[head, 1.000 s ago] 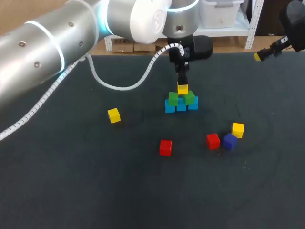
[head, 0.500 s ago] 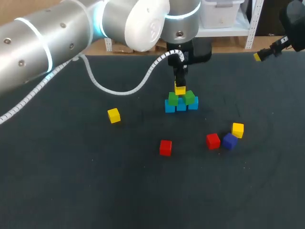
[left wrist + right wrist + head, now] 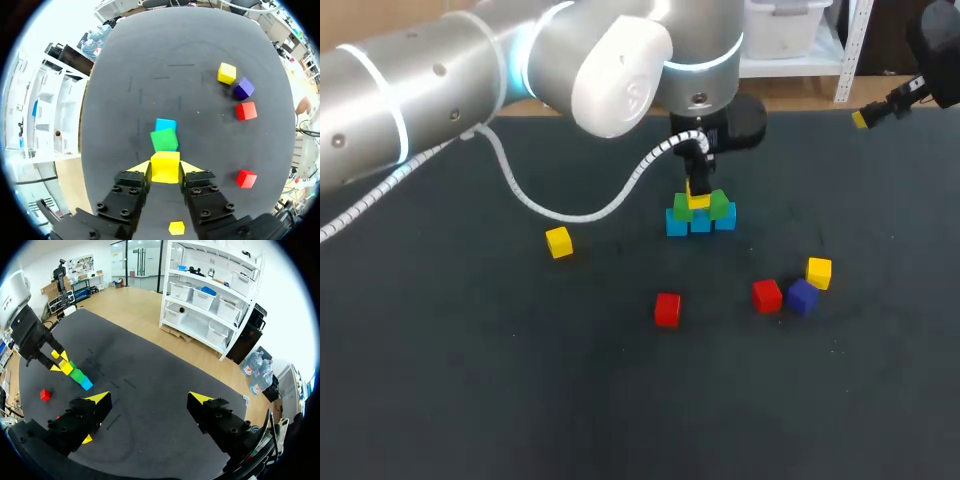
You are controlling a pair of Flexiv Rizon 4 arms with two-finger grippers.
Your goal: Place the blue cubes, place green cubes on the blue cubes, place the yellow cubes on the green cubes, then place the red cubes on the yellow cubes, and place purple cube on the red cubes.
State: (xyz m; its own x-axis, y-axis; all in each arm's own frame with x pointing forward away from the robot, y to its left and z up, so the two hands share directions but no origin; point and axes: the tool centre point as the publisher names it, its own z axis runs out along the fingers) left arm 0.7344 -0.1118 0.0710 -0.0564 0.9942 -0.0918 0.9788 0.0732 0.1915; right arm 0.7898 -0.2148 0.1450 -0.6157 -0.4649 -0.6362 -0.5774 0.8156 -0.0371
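A row of blue cubes (image 3: 701, 223) lies at the table's middle back, with two green cubes (image 3: 720, 206) on top. My left gripper (image 3: 698, 198) comes down from above, shut on a yellow cube (image 3: 698, 202) that sits at the top of the green pair. In the left wrist view that yellow cube (image 3: 165, 166) is pinched between the fingers, with a green cube (image 3: 164, 139) and a blue cube (image 3: 165, 124) just ahead. My right gripper (image 3: 150, 401) hangs open and empty, high over the table's far right corner, far from the stack (image 3: 76, 373).
Loose cubes lie in front of the stack: a yellow cube (image 3: 558, 242) to the left, a red cube (image 3: 667, 309) at the middle, and a red cube (image 3: 767, 295), a purple cube (image 3: 802, 297) and a yellow cube (image 3: 819, 271) clustered at the right.
My left gripper has moved a little way level with the yellow cube, at the tops of the green cubes. The right arm and loose cubes have not moved.
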